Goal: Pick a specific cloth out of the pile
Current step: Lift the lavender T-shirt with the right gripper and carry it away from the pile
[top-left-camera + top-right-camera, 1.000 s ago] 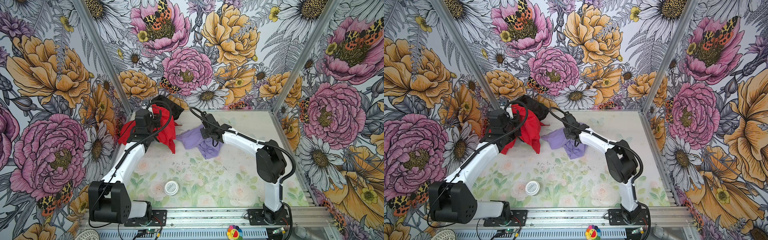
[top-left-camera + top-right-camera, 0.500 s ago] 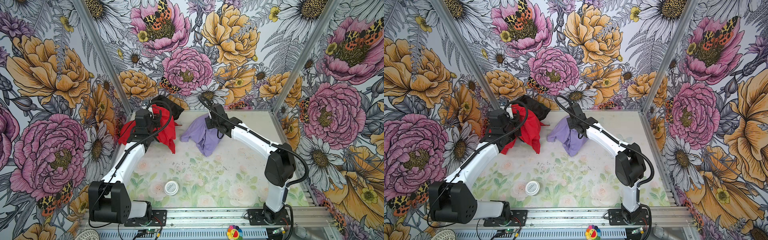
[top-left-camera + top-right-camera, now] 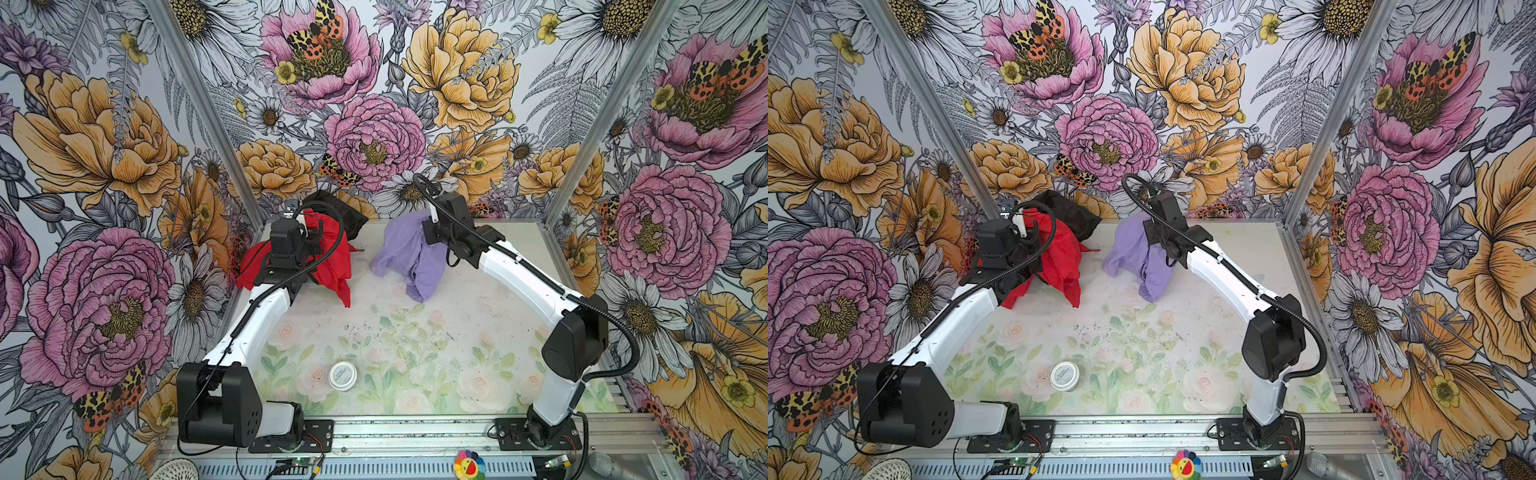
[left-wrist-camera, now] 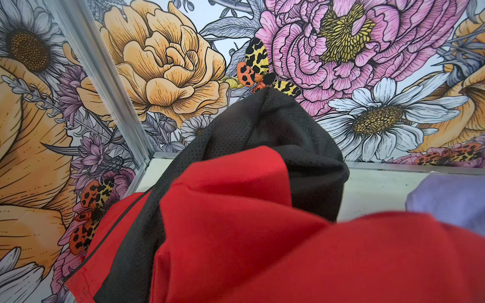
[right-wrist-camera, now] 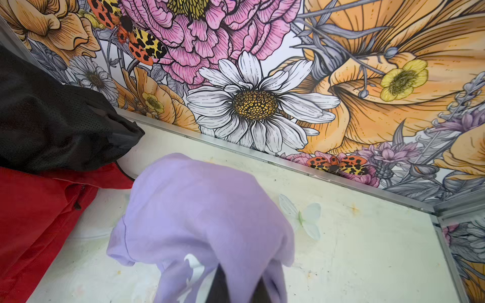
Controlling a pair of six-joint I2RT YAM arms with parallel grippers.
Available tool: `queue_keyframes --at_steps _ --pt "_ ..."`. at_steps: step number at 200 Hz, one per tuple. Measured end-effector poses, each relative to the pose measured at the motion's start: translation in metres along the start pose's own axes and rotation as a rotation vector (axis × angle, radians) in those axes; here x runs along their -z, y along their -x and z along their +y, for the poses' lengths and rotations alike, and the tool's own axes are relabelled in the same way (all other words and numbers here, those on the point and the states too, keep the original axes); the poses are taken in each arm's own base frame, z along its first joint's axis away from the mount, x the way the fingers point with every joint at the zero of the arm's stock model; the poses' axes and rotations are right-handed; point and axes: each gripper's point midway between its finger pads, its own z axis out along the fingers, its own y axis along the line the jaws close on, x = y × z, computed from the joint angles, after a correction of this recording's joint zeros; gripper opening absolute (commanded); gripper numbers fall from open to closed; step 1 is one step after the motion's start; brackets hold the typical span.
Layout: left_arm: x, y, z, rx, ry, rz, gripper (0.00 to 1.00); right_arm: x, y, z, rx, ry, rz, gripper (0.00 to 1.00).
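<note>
top views: right claw [image 3: 429,219] is clenched on the purple cloth [image 3: 409,253], which hangs just beside the pile [image 3: 332,237] with no overlap. left claw [image 3: 1021,222] grips the red cloth [image 3: 1063,262], black cloth [image 3: 1073,212] behind it.
left wrist: red fills the lower part, claw hidden. bare table [image 4: 372,191] shows between red and purple, so I'd hold red put.
right wrist: purple is bunched over the fingers [image 5: 194,265]. I'd lift higher, then carry it over open table, slowly so the fold doesn't slip.
</note>
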Motion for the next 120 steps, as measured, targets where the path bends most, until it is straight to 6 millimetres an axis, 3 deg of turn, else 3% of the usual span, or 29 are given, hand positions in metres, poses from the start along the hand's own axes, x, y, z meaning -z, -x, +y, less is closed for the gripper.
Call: queue_keyframes --at_steps 120 --pt "0.000 0.000 0.000 0.000 0.000 0.000 0.00 0.016 0.020 -0.053 0.023 -0.087 -0.047 0.00"
